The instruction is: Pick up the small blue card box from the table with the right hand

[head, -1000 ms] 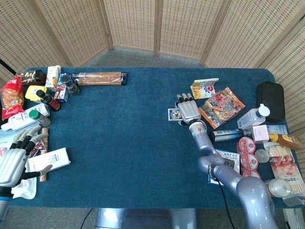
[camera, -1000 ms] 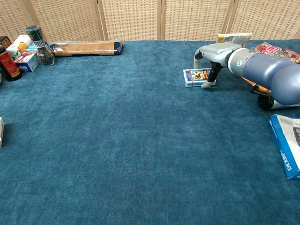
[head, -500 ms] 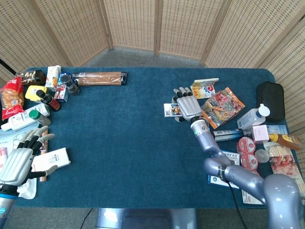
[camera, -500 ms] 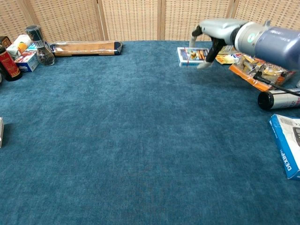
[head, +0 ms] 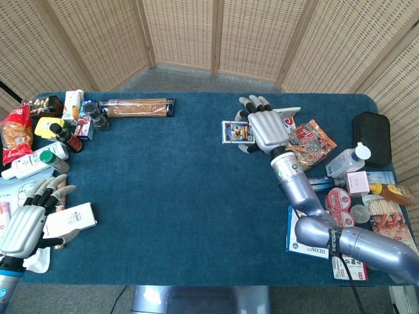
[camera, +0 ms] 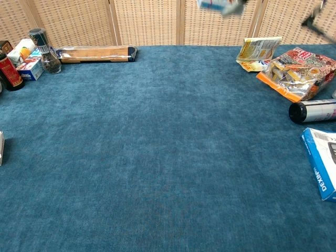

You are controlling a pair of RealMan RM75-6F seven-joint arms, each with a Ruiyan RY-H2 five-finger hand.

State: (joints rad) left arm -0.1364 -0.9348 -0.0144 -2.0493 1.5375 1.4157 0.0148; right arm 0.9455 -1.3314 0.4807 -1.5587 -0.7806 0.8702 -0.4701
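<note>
The small blue card box (head: pixel 236 131) is held up off the table by my right hand (head: pixel 267 130), fingers over its right end; its printed face shows in the head view. In the chest view only the box's lower edge (camera: pixel 212 4) and a fingertip show at the top border, high above the cloth. My left hand (head: pixel 27 219) hangs open at the table's near left corner, beside a white box (head: pixel 67 222), holding nothing.
Snack bags (head: pixel 308 142) and a yellow packet (camera: pixel 258 51) lie under and right of my right arm. A dark tube (camera: pixel 312 111), a blue-white carton (camera: pixel 321 160) and several small items fill the right side. Bottles (head: pixel 62 137) and a long wooden box (head: pixel 137 106) sit at the left and back.
My right hand has lifted the card box well clear of the table, rising and moving toward the far edge; in the chest view it has nearly left the frame. My left hand barely moved.
</note>
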